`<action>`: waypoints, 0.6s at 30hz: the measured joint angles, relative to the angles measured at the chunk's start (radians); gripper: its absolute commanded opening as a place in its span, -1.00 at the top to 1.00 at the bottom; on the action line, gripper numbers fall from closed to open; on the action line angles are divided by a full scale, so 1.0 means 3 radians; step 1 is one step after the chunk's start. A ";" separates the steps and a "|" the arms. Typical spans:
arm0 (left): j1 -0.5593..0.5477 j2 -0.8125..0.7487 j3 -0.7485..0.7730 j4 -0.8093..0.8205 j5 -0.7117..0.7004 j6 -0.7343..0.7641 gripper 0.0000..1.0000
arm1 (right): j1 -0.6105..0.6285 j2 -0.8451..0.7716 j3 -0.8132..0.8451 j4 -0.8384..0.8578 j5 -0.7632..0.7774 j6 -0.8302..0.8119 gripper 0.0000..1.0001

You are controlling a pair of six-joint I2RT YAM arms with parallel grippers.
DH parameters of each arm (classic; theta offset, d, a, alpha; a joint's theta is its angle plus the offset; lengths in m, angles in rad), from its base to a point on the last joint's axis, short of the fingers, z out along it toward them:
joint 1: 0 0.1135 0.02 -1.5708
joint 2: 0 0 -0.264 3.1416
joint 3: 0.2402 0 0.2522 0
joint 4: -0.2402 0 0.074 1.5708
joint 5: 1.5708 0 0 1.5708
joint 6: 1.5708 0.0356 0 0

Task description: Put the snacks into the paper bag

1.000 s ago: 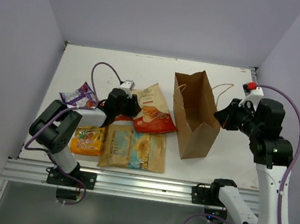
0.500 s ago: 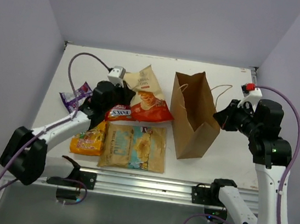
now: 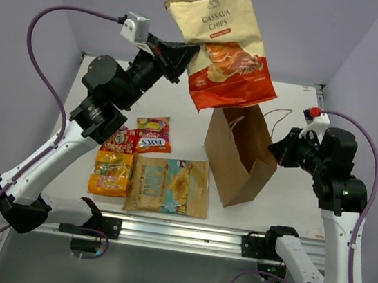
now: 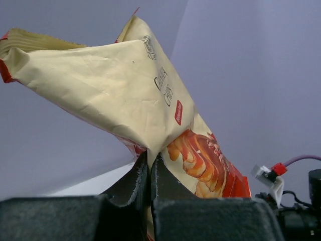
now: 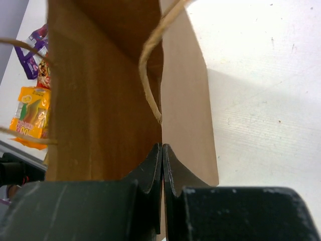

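Top view: the left end effector [image 3: 180,58] grips the chip bag [image 3: 223,48] high above the standing paper bag [image 3: 238,162], whose rim the right end effector [image 3: 277,147] pinches. Other packets [image 3: 168,185] lie on the surface [image 3: 285,203]. Left wrist: fingers clamp the chip bag's edge. Right wrist: fingers clenched on brown paper beside a twine handle [image 5: 150,75]

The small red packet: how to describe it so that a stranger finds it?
Find the brown paper bag on the white table. Left of it lies the large tan-and-blue packet; the small red packet lies behind that one. Only it is red with a white label.
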 measured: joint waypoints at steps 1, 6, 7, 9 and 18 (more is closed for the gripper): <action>-0.0045 0.0055 0.0131 -0.0017 0.0000 0.0003 1.00 | 0.0000 -0.0001 -0.0003 -0.0004 0.0000 -0.0001 1.00; -0.0273 0.0296 0.0439 -0.0050 -0.0047 0.0060 1.00 | 0.0000 -0.0008 -0.0006 -0.0011 -0.0003 -0.0001 1.00; -0.0332 0.0338 0.0439 -0.0074 -0.0070 0.0067 1.00 | 0.0000 -0.0014 -0.0008 -0.0011 -0.0003 -0.0001 1.00; -0.0432 0.0426 0.0435 -0.0120 -0.0097 0.0081 1.00 | 0.0000 -0.0027 -0.0009 -0.0018 -0.0003 -0.0003 1.00; -0.0671 0.0579 0.0023 -0.0153 -0.0120 0.0145 1.00 | 0.0000 -0.0072 -0.0011 -0.0076 -0.0001 -0.0010 1.00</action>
